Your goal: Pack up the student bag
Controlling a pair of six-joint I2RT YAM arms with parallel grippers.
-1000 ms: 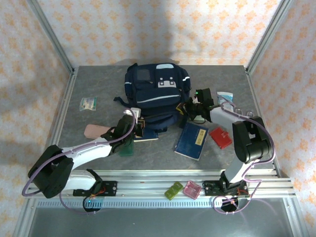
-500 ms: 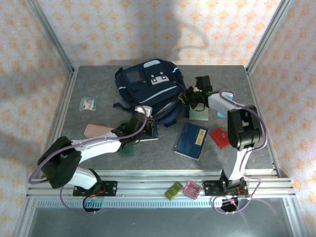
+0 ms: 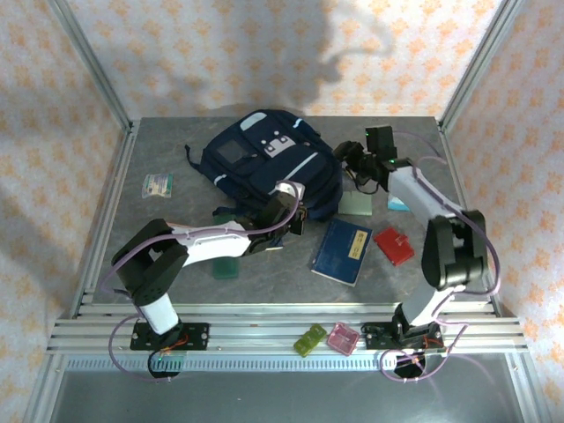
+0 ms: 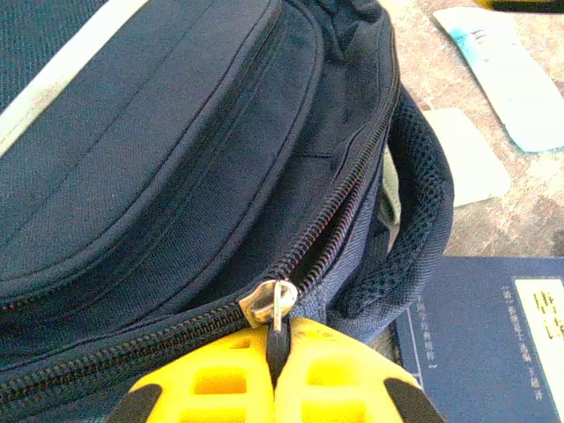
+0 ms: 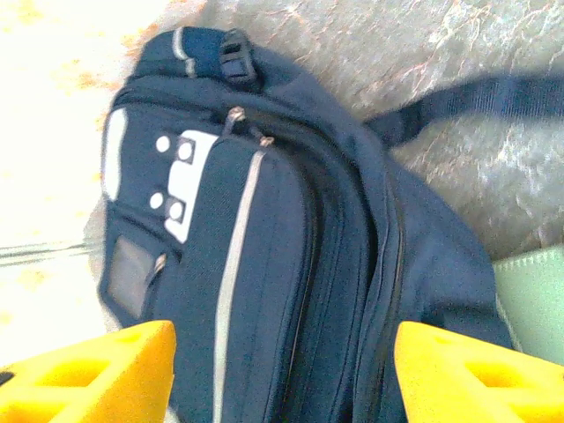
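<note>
- left gripper (image 4: 278, 357): the two yellow fingers (image 4: 211, 383) are pressed together, pinching the small metal zipper pull (image 4: 280, 304) between their tips.
- right at those tips is the student bag (image 4: 176, 167). the pull sits on a long zipper track that curves up and away from the hand along the bag's edge.
- just to the right of the pull, a dark mesh shoulder strap (image 4: 414, 220) bulges out from the bag.
- a little further to the right of this hand, and nearer the arm bases, a flat navy booklet (image 3: 342, 251) with a pale label lies on the grey table (image 3: 176, 225).
- right gripper (image 5: 282, 339): its yellow fingers (image 5: 88, 374) stand wide apart with nothing clamped between them. the bag's front face lies beyond the gap, showing its white patch, light stripe and dark square panel.
- seen from above, this hand hovers at the bag's far right edge. i cannot tell whether a fingertip touches the fabric.
- just beside this hand, on its near side, is a pale green card (image 3: 357, 204). a light blue packet (image 3: 401, 201) lies to the right of the card.
- further toward this arm's base lies a red flat case (image 3: 393, 245).
- the bag lies flat on the far middle of the table between the two hands, with a loose strap trailing out at its far left.
- well off to the left of the left hand lies a small clear packet (image 3: 159, 184).
</note>
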